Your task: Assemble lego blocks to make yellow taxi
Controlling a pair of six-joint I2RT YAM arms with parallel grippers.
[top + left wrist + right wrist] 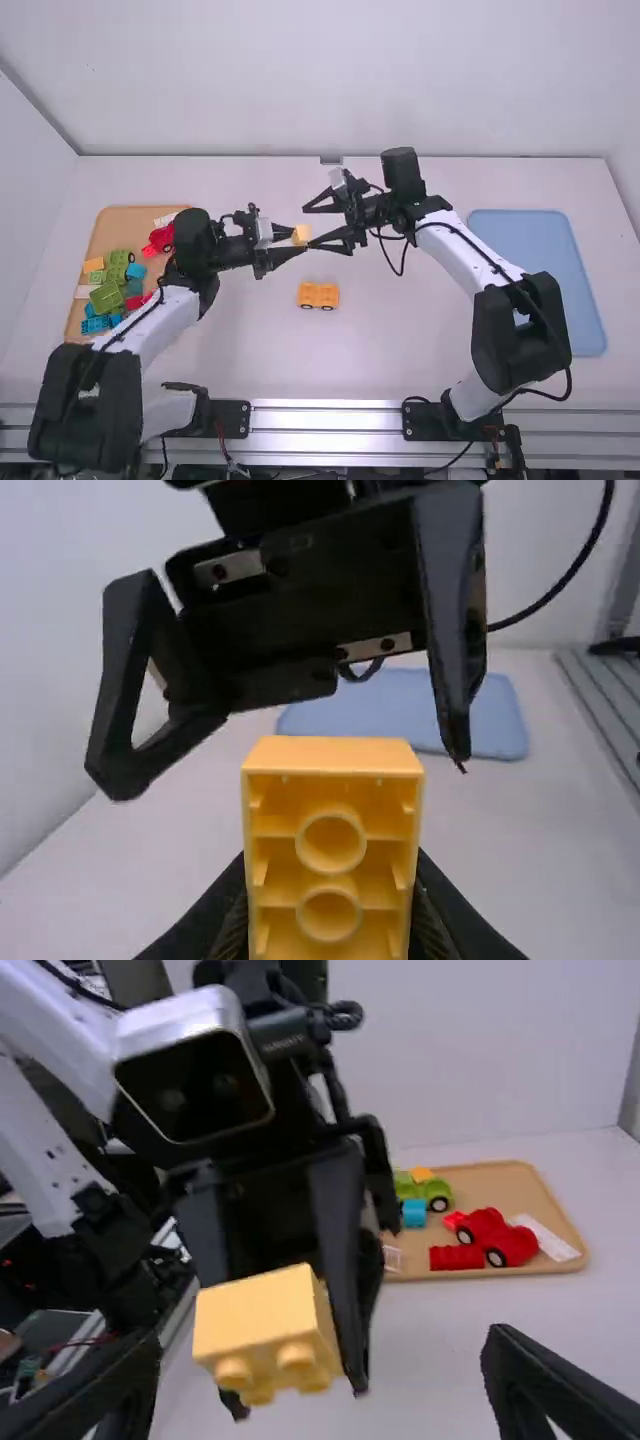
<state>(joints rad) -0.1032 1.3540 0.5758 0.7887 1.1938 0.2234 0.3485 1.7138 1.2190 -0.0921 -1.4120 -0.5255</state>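
My left gripper is shut on a yellow block held above the table's middle. In the left wrist view the yellow block sits between the fingertips of my left gripper, its hollow side with two round tubes toward the camera. The right wrist view shows studs on the block's other side. My right gripper is open, its fingers spread around the block without touching it; its own view has the gripper wide apart. A yellow wheeled base stands on the table below.
At the left lies a tan tray with green, blue, red and white blocks and a red car. A blue tray lies at the right. Both arms meet above the table's middle, close together.
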